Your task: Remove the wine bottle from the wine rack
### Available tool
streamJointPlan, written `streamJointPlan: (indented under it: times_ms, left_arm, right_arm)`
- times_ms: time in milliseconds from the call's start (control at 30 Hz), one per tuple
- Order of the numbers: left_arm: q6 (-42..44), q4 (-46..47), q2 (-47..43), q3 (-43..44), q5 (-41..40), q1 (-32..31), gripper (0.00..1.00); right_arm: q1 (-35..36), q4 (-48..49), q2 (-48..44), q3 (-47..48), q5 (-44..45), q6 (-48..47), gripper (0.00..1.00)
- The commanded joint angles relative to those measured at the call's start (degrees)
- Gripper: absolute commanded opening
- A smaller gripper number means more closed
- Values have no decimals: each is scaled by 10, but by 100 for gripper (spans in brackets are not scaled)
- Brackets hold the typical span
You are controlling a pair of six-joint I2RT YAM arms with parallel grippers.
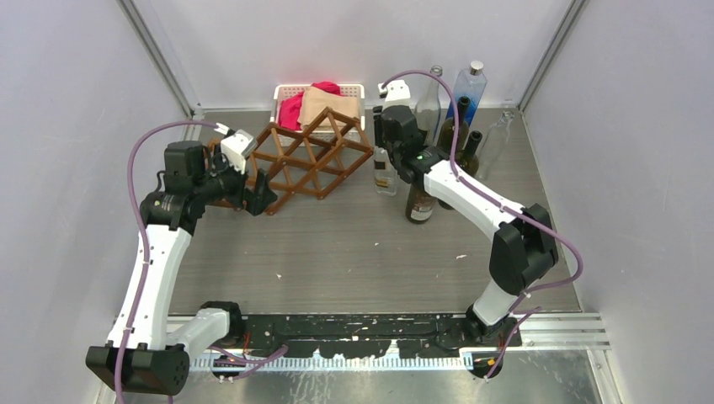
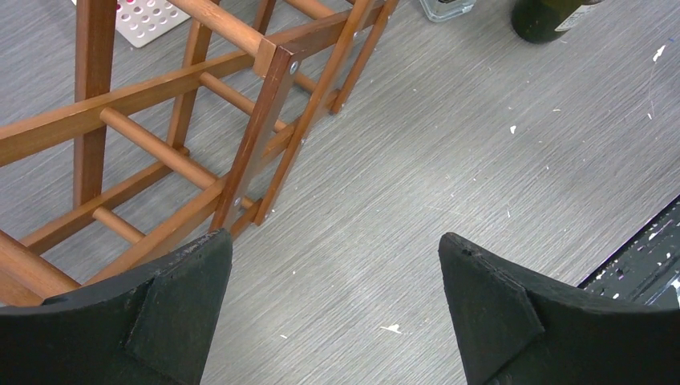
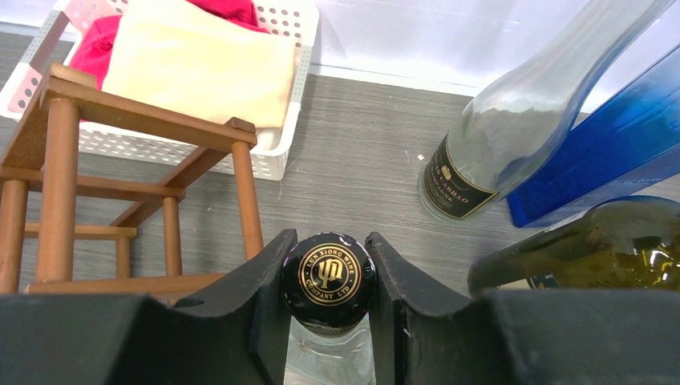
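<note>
My right hand (image 3: 328, 250) is clamped on the round black cap (image 3: 329, 277), gold-crested and glossy, of the wine bottle (image 1: 385, 174). The bottle is clear glass, tall and narrow. It stands upright on the surface (image 2: 449, 144), just right of the wine rack (image 2: 266, 104) and outside its cells. My left hand (image 2: 333, 245), fingers apart and holding nothing, hovers at the rack's lower left corner in the top view.

I judge the removal nearly done, with release as the step in hand. To do it well, I should part the fingers evenly and rise straight up, since a smooth cap and a slim base would tip easily.

The rack is brown wood, flat slats pinned with round dowels. The surface is grey and finely grained. A white perforated basket (image 3: 282, 148) of cloths fills the upper left of the right wrist view. A second clear bottle (image 3: 513, 120) and a blue bottle (image 3: 597, 152) stand at the right.
</note>
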Motion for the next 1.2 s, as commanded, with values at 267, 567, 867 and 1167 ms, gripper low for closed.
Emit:
streamJointPlan:
  times_ms: [267, 567, 867, 1167]
  left_arm:
    - [11, 49, -15, -21, -9, 3, 100]
    - [14, 66, -8, -28, -7, 2, 100]
    - [6, 86, 11, -29, -17, 2, 100]
    - [13, 104, 11, -53, -29, 2, 100]
  right_arm:
    - [-28, 179, 3, 24, 60, 5, 1]
    - [-28, 171, -23, -11, 31, 19, 45]
    - [-27, 115, -72, 22, 12, 39, 100]
    - [-25, -33, -245, -2, -4, 113, 100]
